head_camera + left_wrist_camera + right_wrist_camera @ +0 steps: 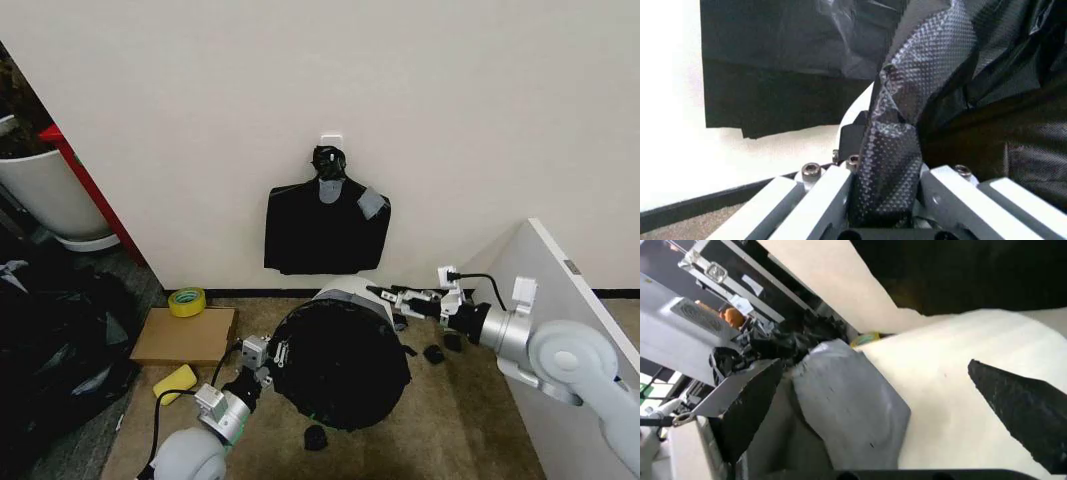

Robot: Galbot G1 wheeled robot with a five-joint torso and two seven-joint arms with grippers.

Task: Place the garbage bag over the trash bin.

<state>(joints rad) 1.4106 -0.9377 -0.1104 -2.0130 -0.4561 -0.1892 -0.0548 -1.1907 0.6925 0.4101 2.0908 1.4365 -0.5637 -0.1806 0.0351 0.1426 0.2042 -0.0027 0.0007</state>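
While the trash bin (345, 292) lies tilted on the carpeted floor just in front of the wall, its mouth is seen from the head view to be filled and ringed by the black garbage bag (340, 365). The left gripper (268, 358) is placed at the bag's near-left rim, and the right gripper (392, 297) is reached in at the far-right rim, beside the bin's cream wall. A flat bundle of black bags (326, 228) hangs on the wall above, and small black scraps (433, 353) lie on the floor near the right arm.

From the left wrist view, a fold of the garbage bag (890, 150) is seen clamped between the closed fingers (833, 192).

From the right wrist view, the fingers (1013, 405) are spread apart over the bin's cream wall (947, 390), with bag film (847, 400) lying between them but not pinched.

The step in hand is judged to be stretching the bag's hem over the rim. A firm pinch by the right gripper is called for next, then a pull down the outer wall.
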